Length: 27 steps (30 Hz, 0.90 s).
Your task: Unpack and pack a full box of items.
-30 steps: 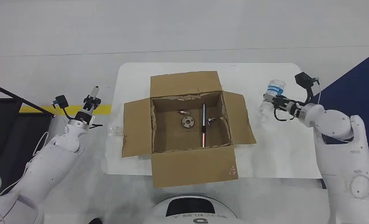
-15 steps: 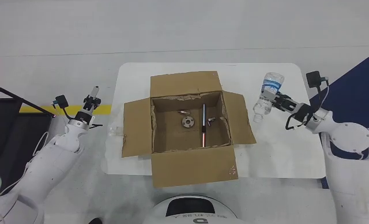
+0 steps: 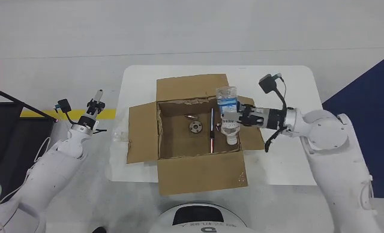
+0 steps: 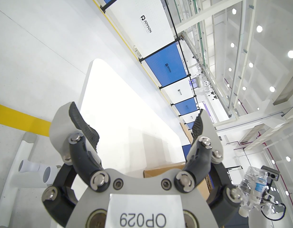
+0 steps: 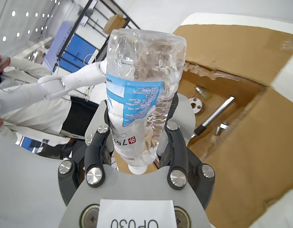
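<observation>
Bottle [image 3: 227, 110] over the box [image 3: 201, 173].
Right gripper [image 5: 140, 110] clamps the bottle; left gripper [image 4: 136, 117] spread, off the table's [image 3: 288, 158] left edge.

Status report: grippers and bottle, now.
Right gripper shut on clear plastic water bottle, over open brown cardboard box. Left gripper open, beside white table. Nothing blocking.

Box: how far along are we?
Done: a rod, a round metal part and small pieces lie in the box. In hand: the right gripper holds a water bottle above the box's right side. Remaining: lowering and releasing it, likely; the left gripper is open, beside the table.
</observation>
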Each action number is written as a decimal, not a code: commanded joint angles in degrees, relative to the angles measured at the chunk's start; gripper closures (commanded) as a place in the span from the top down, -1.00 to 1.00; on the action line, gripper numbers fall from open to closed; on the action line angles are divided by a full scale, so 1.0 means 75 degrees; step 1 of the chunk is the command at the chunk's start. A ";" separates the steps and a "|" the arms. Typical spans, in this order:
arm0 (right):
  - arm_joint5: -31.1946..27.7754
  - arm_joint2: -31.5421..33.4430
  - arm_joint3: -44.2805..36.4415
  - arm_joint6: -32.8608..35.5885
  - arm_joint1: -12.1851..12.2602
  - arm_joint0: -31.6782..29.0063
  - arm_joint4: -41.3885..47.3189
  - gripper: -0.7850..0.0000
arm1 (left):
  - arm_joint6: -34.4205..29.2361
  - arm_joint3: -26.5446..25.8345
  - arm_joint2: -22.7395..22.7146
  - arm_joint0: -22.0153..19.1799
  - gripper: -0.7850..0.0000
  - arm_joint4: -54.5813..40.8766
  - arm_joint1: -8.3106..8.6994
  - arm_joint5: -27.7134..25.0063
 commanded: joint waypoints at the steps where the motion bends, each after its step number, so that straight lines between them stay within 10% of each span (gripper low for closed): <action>1: 0.0273 -0.0679 0.0204 -0.0229 -0.0068 0.0518 -0.0372 -1.00 | 0.0000 0.0000 0.0000 0.0000 1.00 0.0000 0.0000 0.0000; 11: 0.2125 -0.3275 0.1991 -0.0022 -0.0492 0.2423 -0.1814 -1.00 | 0.0000 0.0000 0.0000 0.0000 1.00 0.0000 0.0000 0.0000; 14: 0.2422 -0.3961 0.2579 0.0313 -0.0675 0.2986 -0.1829 -0.08 | 0.0000 0.0000 0.0000 0.0000 1.00 0.0000 0.0000 0.0000; 16: 0.2471 -0.4290 0.2863 0.0397 -0.0786 0.3272 -0.1767 1.00 | 0.0000 0.0000 0.0000 0.0000 1.00 0.0000 0.0000 0.0000; 27: 0.1206 -0.3166 0.2688 0.0378 -0.0631 0.3108 -0.0258 1.00 | 0.0000 0.0000 0.0000 0.0000 1.00 0.0000 0.0000 0.0000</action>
